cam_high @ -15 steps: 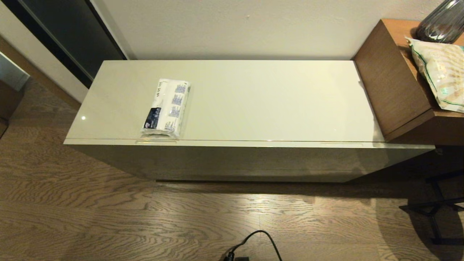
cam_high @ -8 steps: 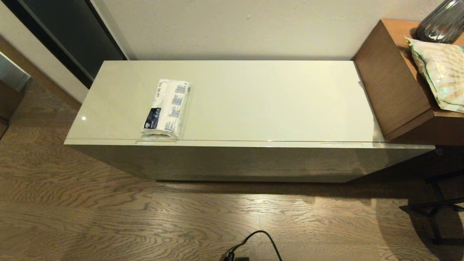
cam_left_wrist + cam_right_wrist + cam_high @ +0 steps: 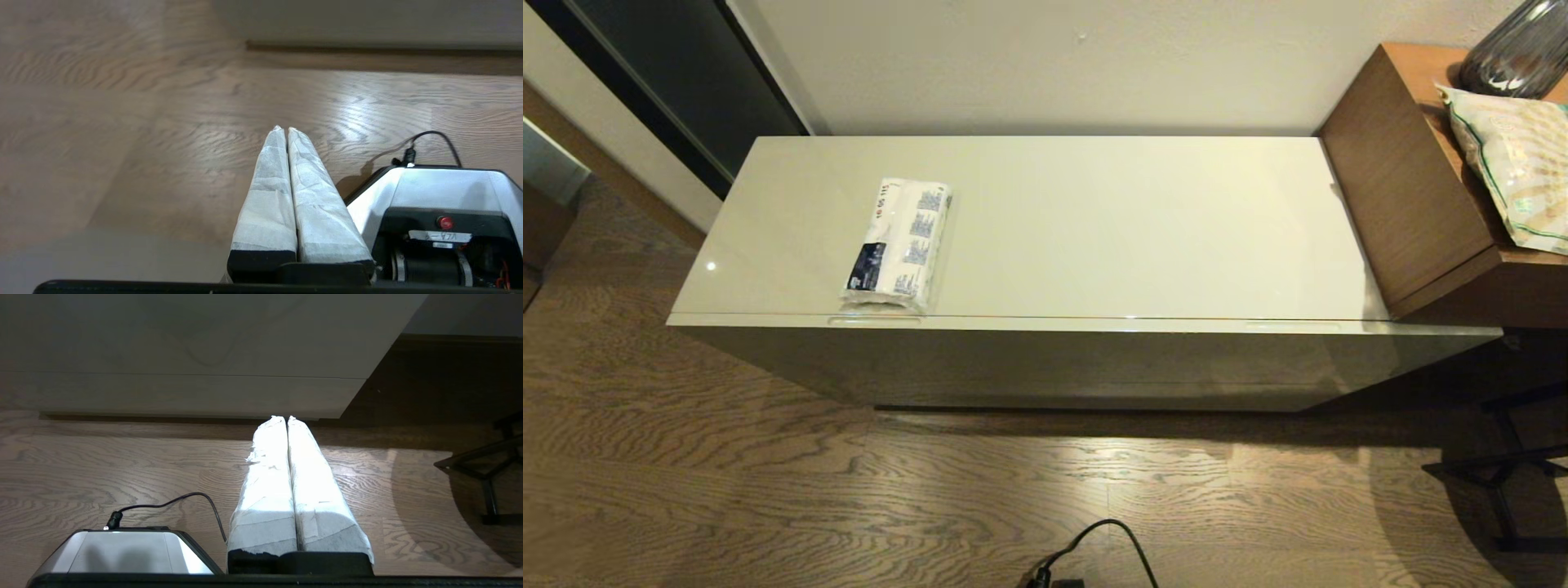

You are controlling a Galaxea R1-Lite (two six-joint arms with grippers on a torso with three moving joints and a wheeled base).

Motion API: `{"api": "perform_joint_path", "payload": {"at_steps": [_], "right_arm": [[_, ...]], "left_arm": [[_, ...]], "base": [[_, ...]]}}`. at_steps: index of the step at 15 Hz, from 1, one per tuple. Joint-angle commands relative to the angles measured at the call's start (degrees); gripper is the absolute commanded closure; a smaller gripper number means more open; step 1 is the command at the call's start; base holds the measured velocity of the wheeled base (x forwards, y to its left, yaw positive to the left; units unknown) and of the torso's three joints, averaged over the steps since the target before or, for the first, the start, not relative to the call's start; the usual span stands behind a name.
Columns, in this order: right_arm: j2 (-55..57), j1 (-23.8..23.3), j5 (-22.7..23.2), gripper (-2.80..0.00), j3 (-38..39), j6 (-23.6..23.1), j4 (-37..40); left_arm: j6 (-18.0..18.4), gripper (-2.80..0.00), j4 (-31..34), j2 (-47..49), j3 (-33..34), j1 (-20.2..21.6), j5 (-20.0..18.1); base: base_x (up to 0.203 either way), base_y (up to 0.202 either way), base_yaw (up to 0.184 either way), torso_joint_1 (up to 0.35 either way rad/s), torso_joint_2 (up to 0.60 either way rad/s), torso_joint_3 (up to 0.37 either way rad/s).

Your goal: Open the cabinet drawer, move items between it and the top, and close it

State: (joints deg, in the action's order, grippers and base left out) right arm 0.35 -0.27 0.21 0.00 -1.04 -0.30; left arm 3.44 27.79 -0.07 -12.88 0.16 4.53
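The cream cabinet drawer (image 3: 1078, 359) is shut, its front flush under the glossy cream-white top (image 3: 1094, 220). A white tissue pack with dark blue print (image 3: 897, 243) lies on the top near its front left. The slippers are out of view. Neither arm shows in the head view. In the left wrist view my left gripper (image 3: 284, 129) is shut and empty, low over the wooden floor beside my base (image 3: 433, 192). My right gripper (image 3: 286, 417) is also shut and empty, pointing at the cabinet's lower front (image 3: 184, 392).
A brown wooden side table (image 3: 1421, 188) adjoins the cabinet's right end, bearing a green-trimmed snack bag (image 3: 1515, 163) and a dark glass vase (image 3: 1515, 49). A black cable (image 3: 1094, 543) lies on the floor in front. A dark frame (image 3: 1511, 465) stands at the right.
In the head view the cabinet, drawer and tissue pack stay as they were, and no arm has come into it.
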Motion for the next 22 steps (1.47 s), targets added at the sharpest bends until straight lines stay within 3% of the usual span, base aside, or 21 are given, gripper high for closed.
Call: {"api": "perform_joint_path", "payload": {"at_steps": [1, 3, 5, 7, 22], "right_arm": [[0.09, 0.0, 0.06, 0.0, -0.06, -0.02, -0.05], [0.09, 0.0, 0.06, 0.0, 0.0, -0.02, -0.05], [0.09, 0.0, 0.06, 0.0, 0.0, -0.02, -0.05], [0.09, 0.0, 0.06, 0.0, 0.0, -0.02, -0.05], [0.09, 0.0, -0.03, 0.0, 0.0, -0.1, 0.04]], "left_arm": [[0.35, 0.0, -0.56, 0.1, 0.99, 0.02, -0.02], [0.89, 0.0, -6.96, 0.08, 2.72, 0.02, 0.44], [0.8, 0.0, -20.68, 0.07, 8.11, 0.02, -0.1], [0.65, 0.0, -28.36, 0.07, 12.67, 0.02, -5.18], [-0.27, 0.0, -26.91, 0.07, 12.88, 0.02, -5.14]], "base": [[0.0, 0.0, 0.0, 0.0, 0.0, 0.0], [0.0, 0.0, 0.0, 0.0, 0.0, 0.0], [0.0, 0.0, 0.0, 0.0, 0.0, 0.0], [0.0, 0.0, 0.0, 0.0, 0.0, 0.0], [0.0, 0.0, 0.0, 0.0, 0.0, 0.0]]}}
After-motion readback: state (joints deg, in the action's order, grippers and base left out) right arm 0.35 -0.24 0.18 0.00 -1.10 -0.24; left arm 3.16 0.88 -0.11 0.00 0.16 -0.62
